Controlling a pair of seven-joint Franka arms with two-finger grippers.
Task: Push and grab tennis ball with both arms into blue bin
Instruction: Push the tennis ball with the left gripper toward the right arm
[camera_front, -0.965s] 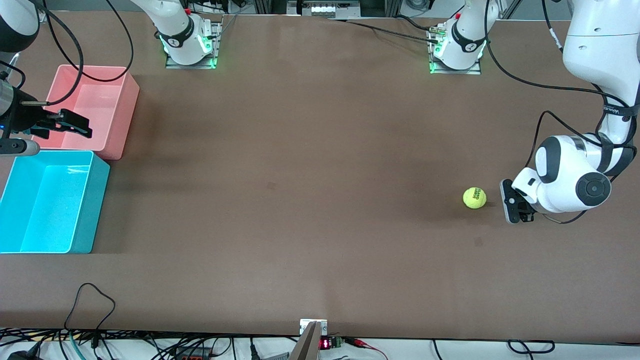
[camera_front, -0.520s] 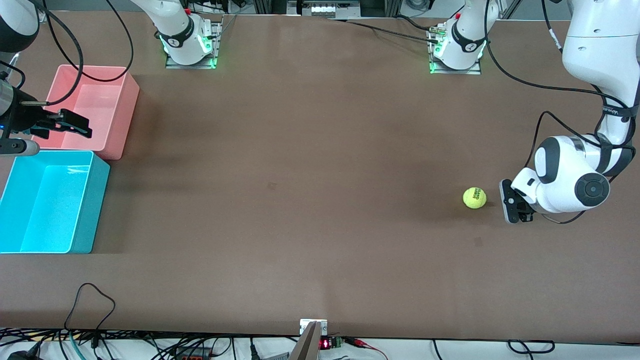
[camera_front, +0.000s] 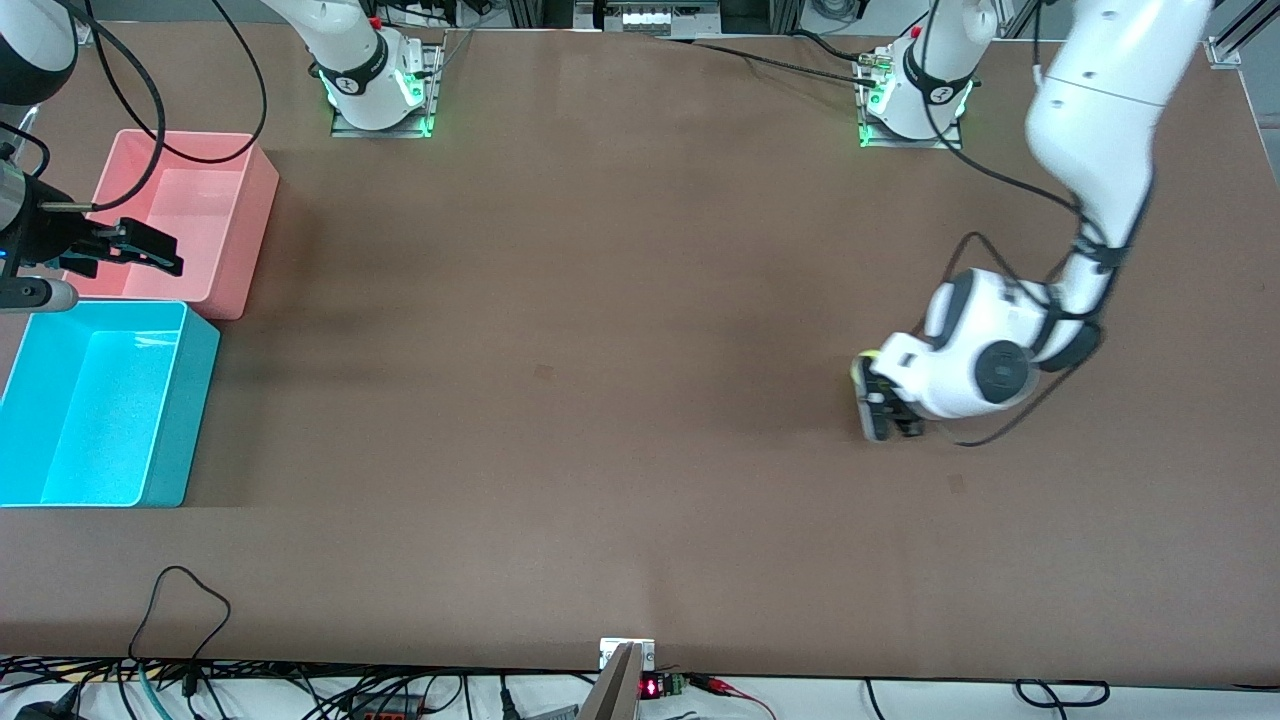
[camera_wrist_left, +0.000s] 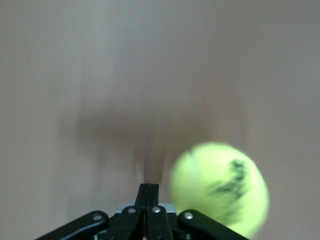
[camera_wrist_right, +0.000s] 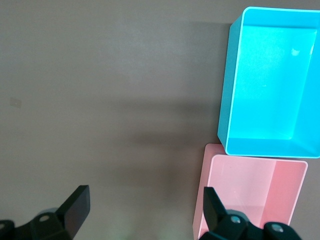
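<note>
The tennis ball (camera_front: 860, 362) shows only as a yellow-green sliver against my left gripper (camera_front: 869, 402), low on the table toward the left arm's end. In the left wrist view the ball (camera_wrist_left: 220, 187) is blurred and lies right beside the gripper (camera_wrist_left: 148, 189), whose jaws are shut with nothing between them. My right gripper (camera_front: 150, 250) hangs open and empty over the edge of the pink bin. The blue bin (camera_front: 195, 400) stands at the right arm's end; the right wrist view shows the blue bin (camera_wrist_right: 226, 90) with nothing in it, past the open gripper (camera_wrist_right: 145, 206).
A pink bin (camera_front: 255, 230) of the same size touches the blue bin, farther from the front camera, and the pink bin (camera_wrist_right: 200, 200) also shows in the right wrist view. Both arm bases stand along the table's back edge. Cables hang off the front edge.
The left arm has swept toward the right arm's end of the table and reached the ball, which has shifted the same way. The right arm has not moved.
</note>
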